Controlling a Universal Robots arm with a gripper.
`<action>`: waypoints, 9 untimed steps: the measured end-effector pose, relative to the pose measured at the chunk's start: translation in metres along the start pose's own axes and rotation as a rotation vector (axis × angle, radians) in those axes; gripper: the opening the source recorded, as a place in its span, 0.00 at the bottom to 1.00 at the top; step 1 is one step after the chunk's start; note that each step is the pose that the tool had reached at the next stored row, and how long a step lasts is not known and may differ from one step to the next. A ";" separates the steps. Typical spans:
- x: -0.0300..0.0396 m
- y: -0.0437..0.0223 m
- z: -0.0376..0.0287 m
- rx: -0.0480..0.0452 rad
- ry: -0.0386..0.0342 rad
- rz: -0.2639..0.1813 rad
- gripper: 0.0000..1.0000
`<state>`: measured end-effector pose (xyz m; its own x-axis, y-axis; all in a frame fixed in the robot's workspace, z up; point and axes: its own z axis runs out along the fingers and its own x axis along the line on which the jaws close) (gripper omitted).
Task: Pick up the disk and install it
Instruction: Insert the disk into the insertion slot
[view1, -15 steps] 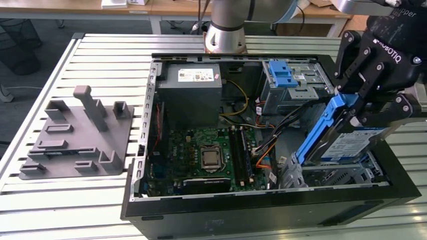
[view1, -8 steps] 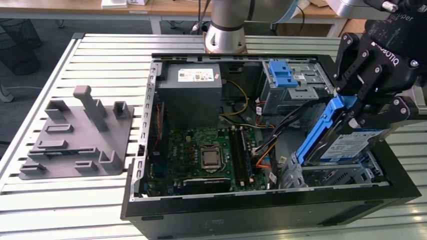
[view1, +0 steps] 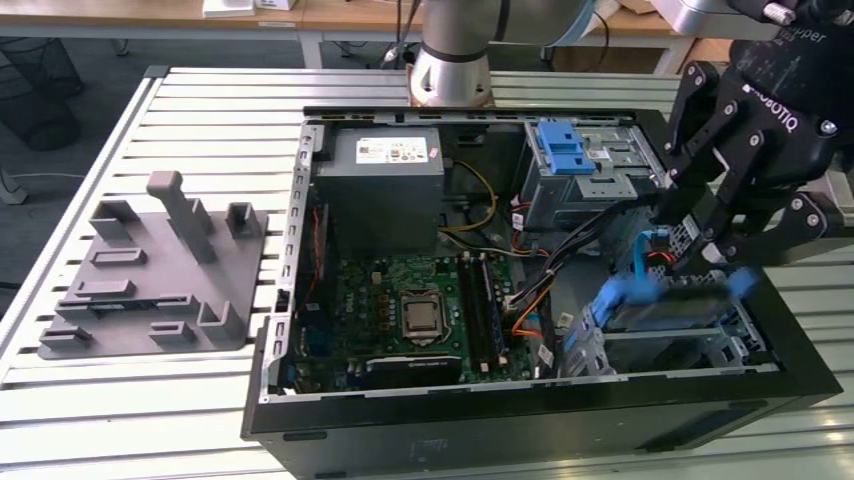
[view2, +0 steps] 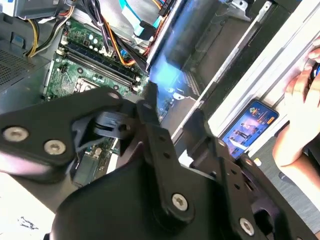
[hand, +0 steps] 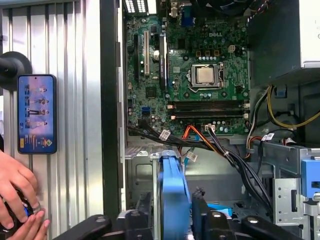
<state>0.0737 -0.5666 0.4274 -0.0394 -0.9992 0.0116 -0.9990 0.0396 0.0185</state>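
**Slatted bench, desks behind**

Ribbed aluminium table (view1: 147, 400) takes up most of the exterior view. Dark grey floor (view1: 54, 160) runs along the exterior view's left (black mesh wastebasket (view1: 34, 95) stands there). Light wooden desks (view1: 160, 20) on white legs stand behind. Lighting is even and soft.

The computer case (view1: 534, 415) lies open on the table (view1: 134, 410); inside it, the motherboard (view1: 400, 320); beside the case, on the exterior view's left, a moulded tray (view1: 147, 280); at its opposite end, the disk (view1: 654, 300) just below the gripper (view1: 694, 285).
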 end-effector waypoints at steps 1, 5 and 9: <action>0.0000 0.0000 0.0003 0.0000 -0.0005 0.000 0.44; 0.0000 -0.0001 0.0039 0.0000 -0.0001 0.000 0.50; -0.0001 -0.0002 0.0112 0.0000 0.0000 0.000 0.49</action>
<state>0.0737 -0.5666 0.4162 -0.0393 -0.9992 0.0116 -0.9990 0.0395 0.0185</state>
